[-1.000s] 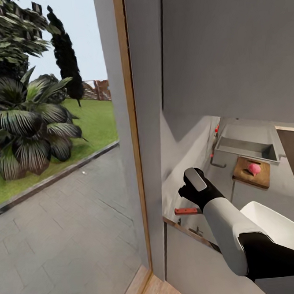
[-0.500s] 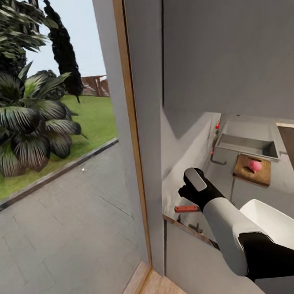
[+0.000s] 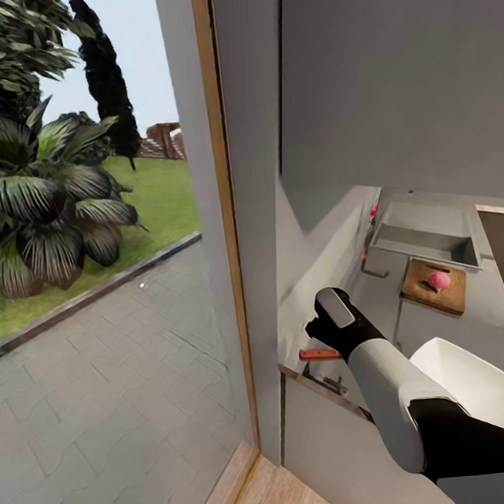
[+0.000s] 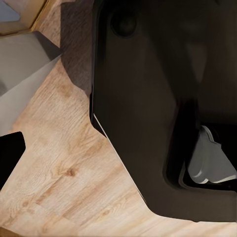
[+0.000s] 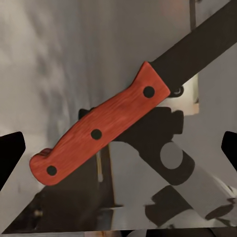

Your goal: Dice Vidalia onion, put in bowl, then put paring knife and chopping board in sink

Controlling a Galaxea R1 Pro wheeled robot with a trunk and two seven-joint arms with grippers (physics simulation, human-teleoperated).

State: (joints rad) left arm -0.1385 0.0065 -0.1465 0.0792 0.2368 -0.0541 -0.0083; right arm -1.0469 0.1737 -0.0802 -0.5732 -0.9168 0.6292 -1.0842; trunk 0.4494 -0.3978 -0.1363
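The right gripper (image 5: 118, 148) hangs open over the knife (image 5: 101, 128), fingertips well apart either side of the red handle. The knife (image 3: 318, 353) lies flat near the countertop (image 3: 433, 332) front edge, long axis at an angle to that edge. The onion (image 3: 438, 280) sits on the board (image 3: 434, 288). Against earlier frames, only the camera shifted

1 knife (image 5: 98, 131), 1 board (image 3: 434, 288), 1 onion (image 3: 438, 280), 1 bowl (image 3: 475, 386), 1 sink (image 3: 422, 243)
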